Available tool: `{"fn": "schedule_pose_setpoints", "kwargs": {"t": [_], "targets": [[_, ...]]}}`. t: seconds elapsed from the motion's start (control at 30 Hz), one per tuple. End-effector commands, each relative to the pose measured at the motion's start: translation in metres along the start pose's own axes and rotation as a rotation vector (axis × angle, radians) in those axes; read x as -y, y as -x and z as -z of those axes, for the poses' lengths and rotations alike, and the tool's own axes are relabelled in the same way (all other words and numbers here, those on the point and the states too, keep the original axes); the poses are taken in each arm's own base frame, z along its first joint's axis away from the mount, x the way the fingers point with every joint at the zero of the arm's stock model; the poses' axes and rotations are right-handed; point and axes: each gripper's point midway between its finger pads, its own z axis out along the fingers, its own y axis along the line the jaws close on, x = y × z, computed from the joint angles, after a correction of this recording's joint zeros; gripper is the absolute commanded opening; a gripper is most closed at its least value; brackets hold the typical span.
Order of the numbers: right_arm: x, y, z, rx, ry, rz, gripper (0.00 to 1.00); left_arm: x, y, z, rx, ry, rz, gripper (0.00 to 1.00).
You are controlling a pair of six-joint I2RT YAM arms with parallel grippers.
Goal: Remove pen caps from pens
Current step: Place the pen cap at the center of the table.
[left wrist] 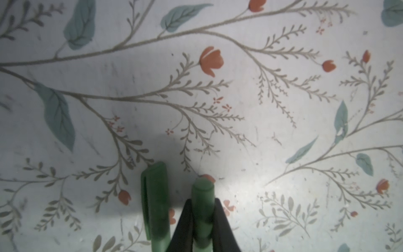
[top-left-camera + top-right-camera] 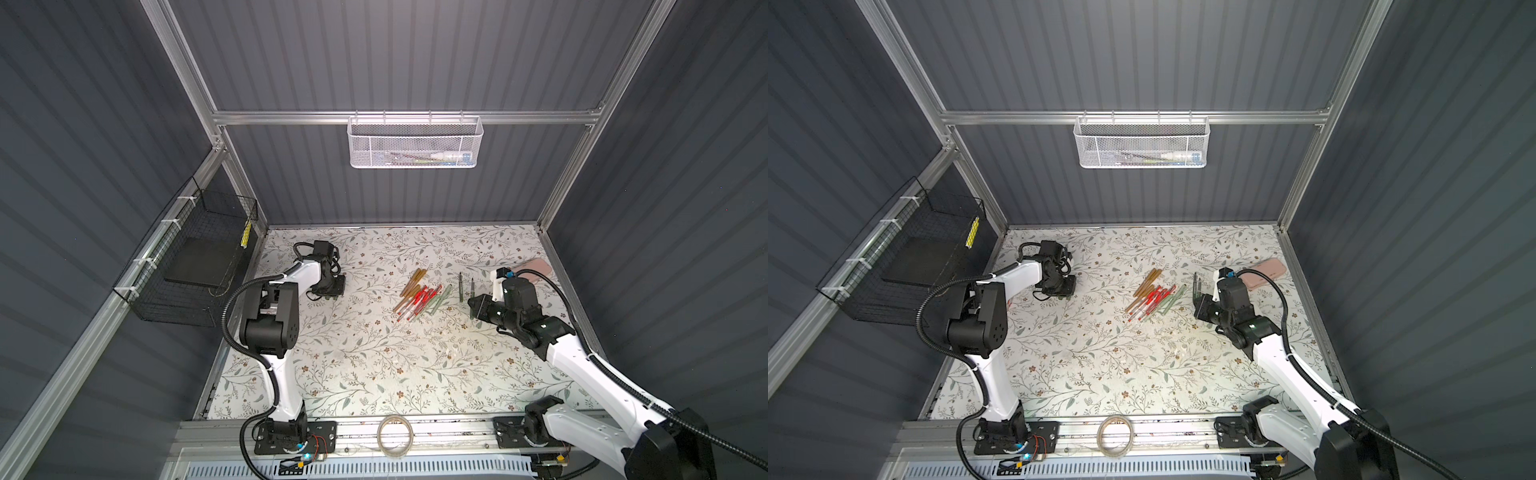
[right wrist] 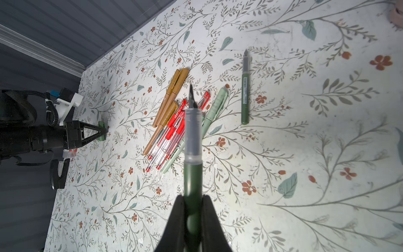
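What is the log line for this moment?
left gripper: shut on dark green cap | right gripper: shut on uncapped dark green pen

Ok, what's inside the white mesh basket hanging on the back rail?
Through the white mesh basket a pale tube-shaped item lies along the bottom, with a few thin sticks beside it. The mesh blurs them too much to name; anything else in there is covered.
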Motion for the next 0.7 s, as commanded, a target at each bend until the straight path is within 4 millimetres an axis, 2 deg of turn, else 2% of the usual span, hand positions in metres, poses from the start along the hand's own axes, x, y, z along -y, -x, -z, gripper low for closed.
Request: {"fn": "schedule_pose_setpoints", "kwargs": {"t": [0.0, 0.17, 0.47, 0.67], "targets": [[0.004, -0.002, 0.004, -0.003, -0.006, 0.018, 0.0, -0.009, -0.007, -0.008, -0.051, 0.041, -0.022, 0.0], [0.002, -0.001, 0.006, -0.006, 0.003, 0.032, 0.0, -0.01, -0.008, -0.011, -0.061, 0.046, -0.02, 0.01], [0.006, 0.004, 0.009, 0.006, -0.017, 0.042, 0.0, -0.007, -0.006, -0.003, -0.047, 0.053, -0.026, 0.22], [0.012, 0.009, 0.012, 0.013, -0.037, 0.037, 0.0, 0.0, -0.003, 0.006, -0.028, 0.054, -0.036, 0.27]]}}
